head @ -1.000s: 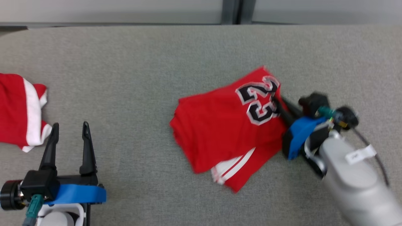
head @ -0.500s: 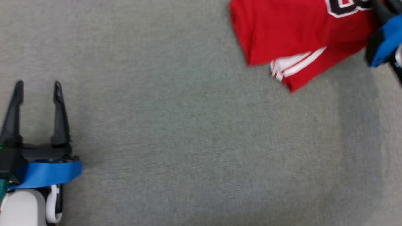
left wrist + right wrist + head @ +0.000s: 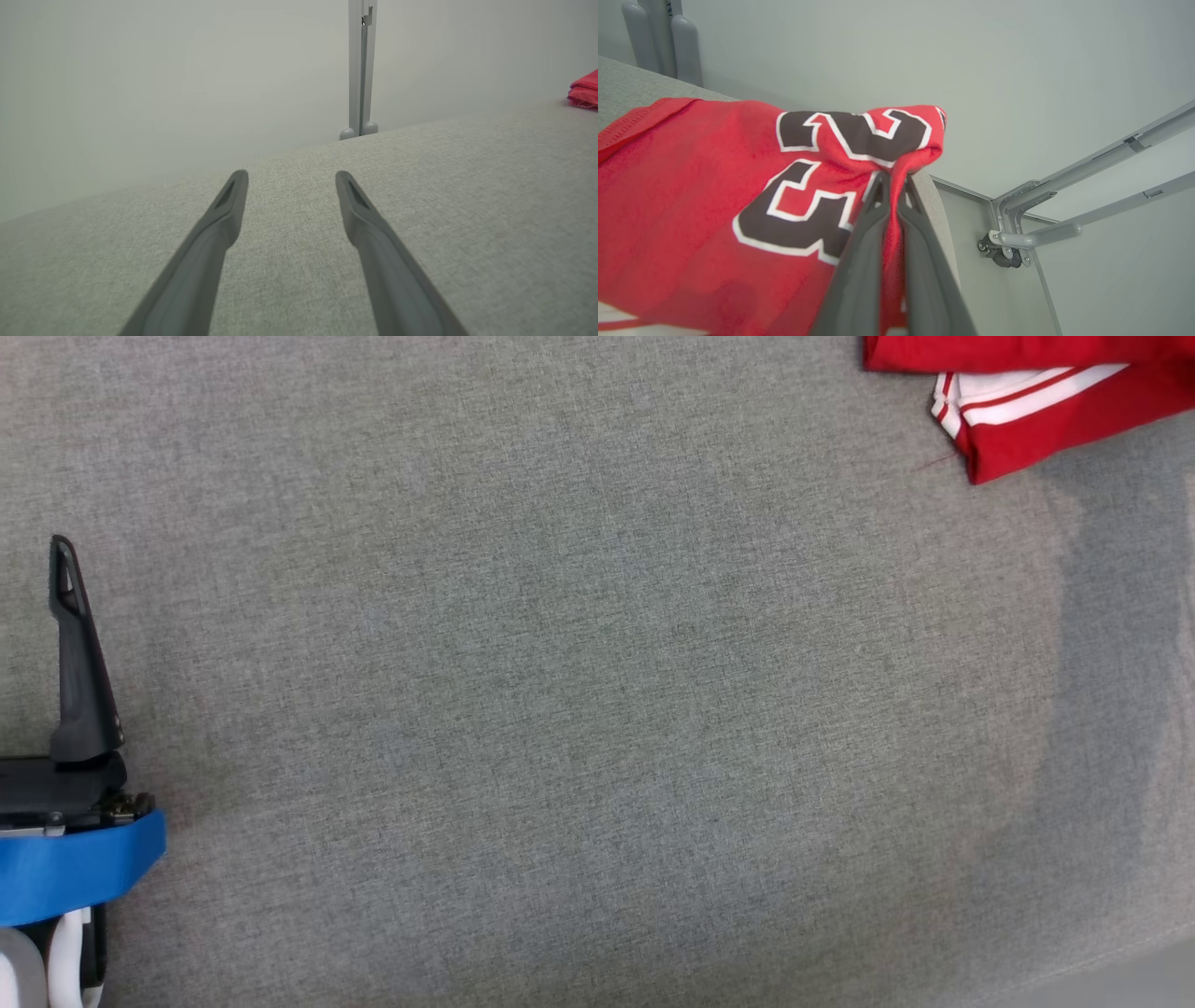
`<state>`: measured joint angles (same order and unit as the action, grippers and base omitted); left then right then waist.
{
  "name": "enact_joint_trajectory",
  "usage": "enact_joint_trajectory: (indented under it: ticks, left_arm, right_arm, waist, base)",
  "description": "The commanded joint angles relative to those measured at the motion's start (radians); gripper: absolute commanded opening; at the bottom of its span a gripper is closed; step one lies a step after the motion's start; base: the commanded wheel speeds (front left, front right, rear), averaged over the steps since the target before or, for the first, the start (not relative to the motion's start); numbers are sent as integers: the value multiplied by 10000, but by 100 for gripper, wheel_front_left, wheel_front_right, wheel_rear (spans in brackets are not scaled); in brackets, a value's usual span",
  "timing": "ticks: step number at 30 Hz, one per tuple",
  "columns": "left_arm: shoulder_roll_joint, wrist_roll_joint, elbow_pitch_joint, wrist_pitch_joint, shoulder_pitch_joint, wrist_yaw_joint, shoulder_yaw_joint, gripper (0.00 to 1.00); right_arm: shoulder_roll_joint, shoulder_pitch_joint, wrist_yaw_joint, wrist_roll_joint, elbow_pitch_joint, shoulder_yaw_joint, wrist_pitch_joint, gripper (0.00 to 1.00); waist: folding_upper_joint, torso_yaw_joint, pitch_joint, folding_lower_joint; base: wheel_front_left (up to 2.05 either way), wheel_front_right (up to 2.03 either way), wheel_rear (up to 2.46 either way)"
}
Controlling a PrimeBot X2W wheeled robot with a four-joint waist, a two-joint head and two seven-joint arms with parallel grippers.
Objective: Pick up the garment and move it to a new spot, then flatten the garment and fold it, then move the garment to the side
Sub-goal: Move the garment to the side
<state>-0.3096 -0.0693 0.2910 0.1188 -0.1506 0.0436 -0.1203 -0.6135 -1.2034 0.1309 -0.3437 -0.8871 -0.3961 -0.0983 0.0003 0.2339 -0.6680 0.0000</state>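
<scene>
Left gripper low over the near left of the worktop, jaws spread wide, empty, fingers pointing toward the far edge. The folded red garment lies well apart from it, toward the far right, roughly lengthwise along the worktop as far as shows. Right gripper there, pinched tight on the garment's numbered corner just beside the right edge, so the right arm is much the nearer, and I judge the sideways move is its job.

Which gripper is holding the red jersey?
The right gripper, pinched shut on the red jersey beside its number; the left gripper stands open and empty.
</scene>
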Motion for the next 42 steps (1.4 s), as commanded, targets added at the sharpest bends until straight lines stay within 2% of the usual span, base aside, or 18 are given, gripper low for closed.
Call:
enact_joint_trajectory:
  ticks: [1, 4, 5, 6, 7, 13, 18, 22, 30, 37, 38, 40, 42]
  left_arm:
    - [-68, -30, 103, -39, -4, -34, -70, 100]
    - [-117, -58, 186, -98, 30, -55, -97, 100]
    - [-112, -64, 192, -86, 26, -59, -71, 100]
    - [-94, -67, 174, -66, 26, -70, -39, 100]
    - [-62, -87, 158, -32, 18, -94, -20, 100]
    - [200, -198, -412, 298, 94, -151, 220, 100]
    - [478, -356, -1105, 635, 355, -240, 336, 100]
    - [707, -515, -1625, 883, 700, -315, 366, 100]
    - [1083, -732, -2532, 1188, 1319, -380, 500, 100]
    - [1318, -875, -3233, 1311, 1689, -331, 669, 100]
    - [1318, -875, -3233, 1311, 1689, -331, 669, 100]
    - [1363, -927, -3496, 1316, 1806, -299, 743, 100]
    - [1366, -940, -3563, 1325, 1860, -298, 761, 100]
  right_arm:
    - [72, -348, -2, 80, -124, -99, -122, 0]
    - [326, -693, -2, 286, -471, -313, -275, 0]
    - [389, -799, -2, 364, -623, -333, -316, 47]
    - [437, -888, -2, 406, -821, -323, -351, 83]
    - [445, -995, -2, 500, -975, -288, -440, 100]
    - [701, -998, -2, 903, -1672, -105, -1140, 100]
    - [1108, -353, -2, 807, -1353, 35, -1601, 100]
    - [1563, 614, -1, 757, -109, 106, -1678, 100]
    - [2586, 4110, -2, 991, 3065, 1141, -1679, 100]
    - [3394, 7228, -2, 1128, 4785, 2580, -1681, 100]
    - [3394, 7228, -2, 1128, 4785, 2580, -1681, 100]
    - [3738, 8442, -1, 1249, 5365, 3188, -1680, 100]
    - [3875, 8798, -1, 1288, 5539, 3319, -1680, 100]
  waist:
    - [-3, 7, -26, 0]
    - [-3, 8, -45, 0]
    - [-3, -20, -27, 0]
    - [-3, -62, 22, 0]
    - [-3, -110, 70, 0]
    - [-3, -501, 770, 0]
    - [-3, -841, 1663, 0]
    - [-3, -1086, 2465, 0]
    - [-3, -1609, 3833, 0]
    - [-3, -2142, 4854, 0]
    - [-3, -2142, 4854, 0]
    - [-3, -2299, 5230, 0]
    - [-3, -2330, 5334, 0]
  base:
    - [0, 0, 0]
    - [0, 0, 0]
    - [0, 0, 0]
    - [0, 0, 0]
    - [0, 0, 0]
    - [0, 0, 0]
    - [0, 0, 0]
    - [0, 0, 0]
    - [0, 0, 0]
    - [0, 0, 0]
    - [0, 0, 0]
    - [0, 0, 0]
    - [0, 0, 0]
